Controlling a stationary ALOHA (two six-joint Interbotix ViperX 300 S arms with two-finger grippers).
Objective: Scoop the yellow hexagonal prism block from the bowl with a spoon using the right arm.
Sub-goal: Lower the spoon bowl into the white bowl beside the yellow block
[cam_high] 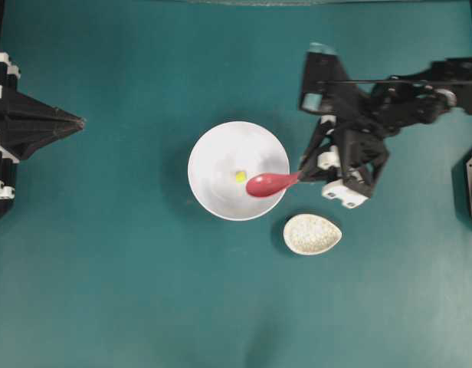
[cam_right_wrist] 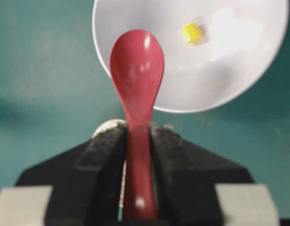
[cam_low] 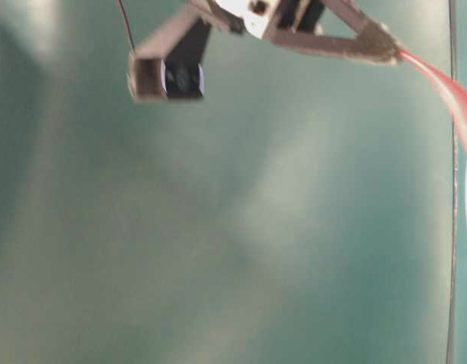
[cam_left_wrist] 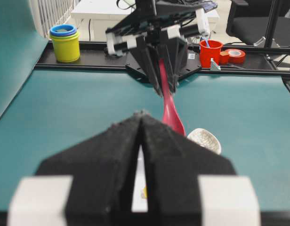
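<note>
While the spoon (cam_right_wrist: 137, 66) is clamped by its handle in the right gripper (cam_right_wrist: 137, 179), its scoop is held over the bowl's (cam_high: 213, 149) floor, just beside the block (cam_high: 240, 176), for scooping; the left gripper's (cam_high: 71, 121) fingers are pressed together.

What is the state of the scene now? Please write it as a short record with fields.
right hand: shut on the spoon's handle
spoon: scoop over the bowl's floor on the side of the right arm, empty
yellow block: inside the bowl, near its middle, not on the spoon
bowl: white, at the centre of the table
spoon rest: speckled, beside the bowl, nothing on it
left hand: shut, empty, far from the bowl
scoop step: not yet done
</note>
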